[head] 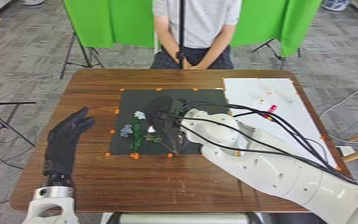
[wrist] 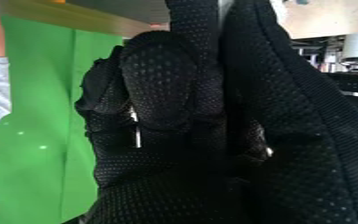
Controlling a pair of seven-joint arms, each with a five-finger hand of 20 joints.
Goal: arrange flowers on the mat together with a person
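The right hand is over the upper middle of the dark mat, hiding part of it. Just left of it lies a white flower; another white flower is closer to the robot. Light blue flowers lie at the mat's left side, beside green stems. In the right wrist view the right hand shows its black glove close up; whether it holds anything is unclear. The left hand is open above the table, left of the mat, with nothing in it.
A white sheet lies right of the mat, with small pale pieces and a red-pink item on it. The right arm crosses this sheet, its black cables looping above. Orange tape bits mark the mat's edges.
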